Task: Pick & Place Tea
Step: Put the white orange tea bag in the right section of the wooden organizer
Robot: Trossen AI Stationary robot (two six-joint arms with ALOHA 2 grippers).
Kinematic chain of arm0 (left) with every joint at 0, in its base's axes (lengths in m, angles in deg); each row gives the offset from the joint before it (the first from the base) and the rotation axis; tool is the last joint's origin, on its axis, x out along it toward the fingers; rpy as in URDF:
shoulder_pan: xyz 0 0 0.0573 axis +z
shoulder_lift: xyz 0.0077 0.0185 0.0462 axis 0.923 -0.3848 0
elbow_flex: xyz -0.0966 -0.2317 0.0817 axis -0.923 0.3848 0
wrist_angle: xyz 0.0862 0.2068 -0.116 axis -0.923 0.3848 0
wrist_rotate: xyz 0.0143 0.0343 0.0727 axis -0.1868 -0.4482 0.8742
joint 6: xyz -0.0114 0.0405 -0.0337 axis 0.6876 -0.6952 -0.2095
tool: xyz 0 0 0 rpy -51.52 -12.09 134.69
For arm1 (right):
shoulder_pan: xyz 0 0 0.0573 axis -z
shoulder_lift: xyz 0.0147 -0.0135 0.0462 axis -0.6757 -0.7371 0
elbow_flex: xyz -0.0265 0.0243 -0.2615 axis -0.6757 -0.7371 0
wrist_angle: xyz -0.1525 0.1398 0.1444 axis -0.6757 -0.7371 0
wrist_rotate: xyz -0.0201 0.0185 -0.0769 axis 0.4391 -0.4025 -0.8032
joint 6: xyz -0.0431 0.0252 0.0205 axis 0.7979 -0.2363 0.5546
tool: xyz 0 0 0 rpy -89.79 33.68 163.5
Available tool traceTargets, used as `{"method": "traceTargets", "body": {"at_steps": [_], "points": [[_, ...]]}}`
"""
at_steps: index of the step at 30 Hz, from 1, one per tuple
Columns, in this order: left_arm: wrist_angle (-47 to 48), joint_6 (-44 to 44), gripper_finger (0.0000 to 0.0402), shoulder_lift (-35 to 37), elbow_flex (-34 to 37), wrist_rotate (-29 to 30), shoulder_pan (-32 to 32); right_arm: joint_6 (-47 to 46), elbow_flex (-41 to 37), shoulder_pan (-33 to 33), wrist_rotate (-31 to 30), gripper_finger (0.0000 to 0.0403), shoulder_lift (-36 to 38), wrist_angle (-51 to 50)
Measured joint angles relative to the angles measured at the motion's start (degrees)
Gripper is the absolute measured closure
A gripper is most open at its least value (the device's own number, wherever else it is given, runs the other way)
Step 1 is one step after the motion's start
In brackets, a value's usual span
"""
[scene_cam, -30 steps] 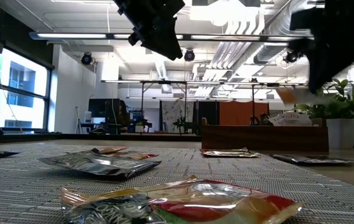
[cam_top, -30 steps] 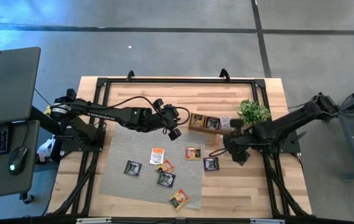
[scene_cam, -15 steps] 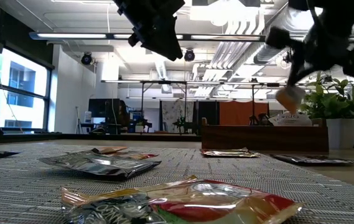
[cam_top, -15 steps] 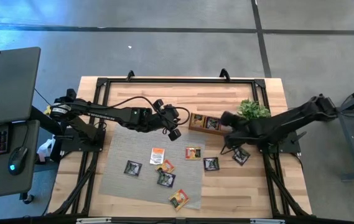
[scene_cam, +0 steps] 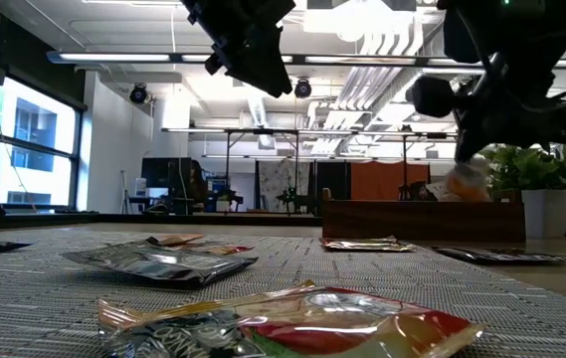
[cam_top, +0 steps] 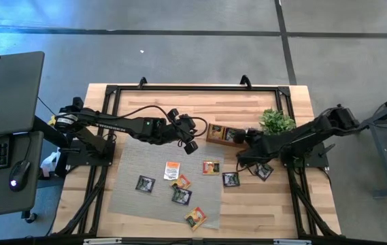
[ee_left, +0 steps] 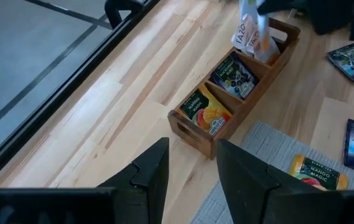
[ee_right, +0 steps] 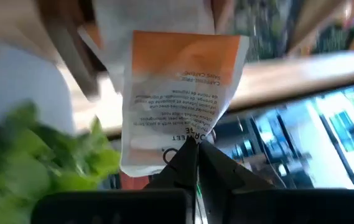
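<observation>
Swinging leftward over the wooden tray (cam_top: pixel 224 134), right end effector (ee_right: pixel 191 144) stays clamped on an upright-hanging white-and-orange sachet (ee_right: pixel 177 93).

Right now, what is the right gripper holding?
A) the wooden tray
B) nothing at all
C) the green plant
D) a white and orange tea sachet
D: the right wrist view shows the right gripper pinching a white and orange sachet by its edge, and the left wrist view shows that sachet hanging over the end of the tray.

"MANGO MAGIC" on an orange sachet (ee_left: pixel 316 172), possibly "TAZO" on a white sachet (ee_left: pixel 249 30)
</observation>
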Motion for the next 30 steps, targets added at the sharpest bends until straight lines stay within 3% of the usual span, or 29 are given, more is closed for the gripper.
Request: {"method": "traceTargets", "body": {"at_steps": [4,10,20,30], "points": [[0.45,0.01,0.0270,0.00,0.00,0.00,0.00,1.87,-0.87,-0.10,6.03,0.0394,-0.16,0.09],[0.44,0.00,0.0270,0.00,0.00,0.00,0.00,0.71,-1.84,-0.49,-0.44,0.0392,-0.83,1.96],[0.41,0.01,0.0270,0.00,0.00,0.00,0.00,-9.58,-1.81,-0.49,5.55,0.0391,-0.85,2.37],[0.39,0.02,0.0270,0.00,0.00,0.00,0.00,-12.30,-1.81,-0.51,1.07,0.0391,-0.85,2.56]]}}
